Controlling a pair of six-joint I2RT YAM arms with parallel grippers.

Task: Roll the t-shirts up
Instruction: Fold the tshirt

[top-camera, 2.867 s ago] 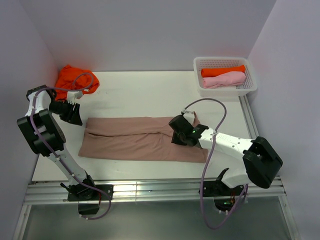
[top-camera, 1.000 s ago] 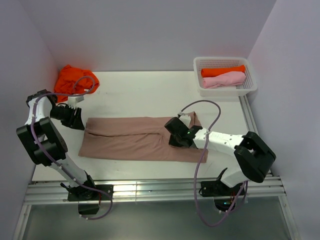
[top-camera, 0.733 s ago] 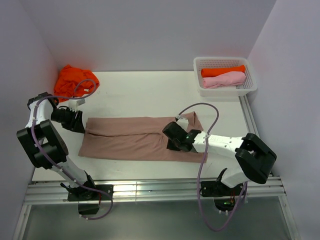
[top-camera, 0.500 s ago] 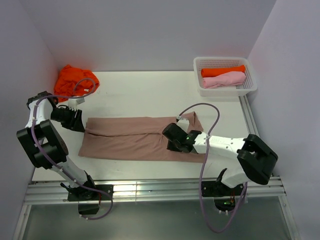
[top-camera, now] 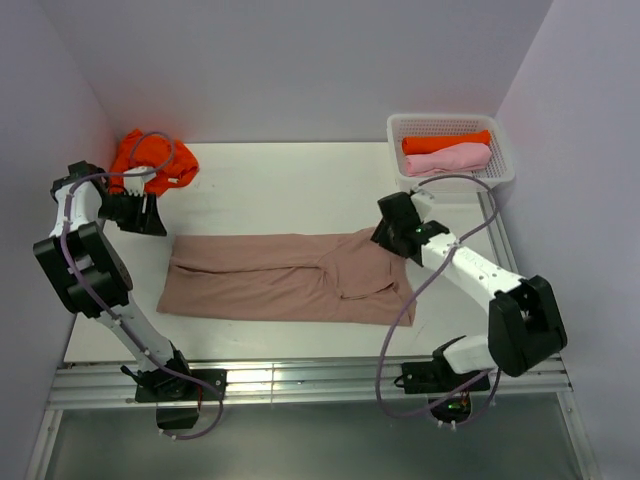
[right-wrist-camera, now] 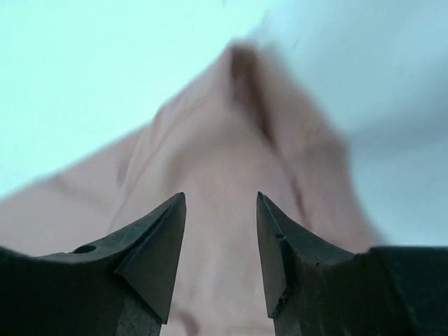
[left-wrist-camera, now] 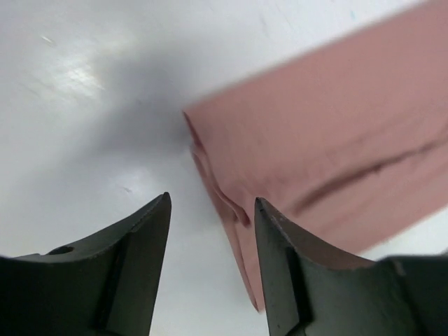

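The dusty pinkish-brown t-shirt (top-camera: pixel 280 278) lies folded into a long flat strip across the middle of the table. Its left end shows in the left wrist view (left-wrist-camera: pixel 329 140), its right end in the right wrist view (right-wrist-camera: pixel 231 231). My left gripper (top-camera: pixel 148 218) is open and empty, above the table just past the strip's far left corner. My right gripper (top-camera: pixel 388 236) is open and empty, over the strip's far right corner. A crumpled orange t-shirt (top-camera: pixel 150 160) lies at the back left. A rolled orange t-shirt (top-camera: pixel 445 142) and a rolled light pink one (top-camera: pixel 450 160) lie in the basket.
The white mesh basket (top-camera: pixel 503 172) stands at the back right corner. Walls close in the table on the left, back and right. The arm bases and a metal rail run along the near edge.
My right gripper has lifted off the middle-right of the strip and moved back and right to its far right corner. My left gripper has moved back from the strip's left end towards the orange shirt.
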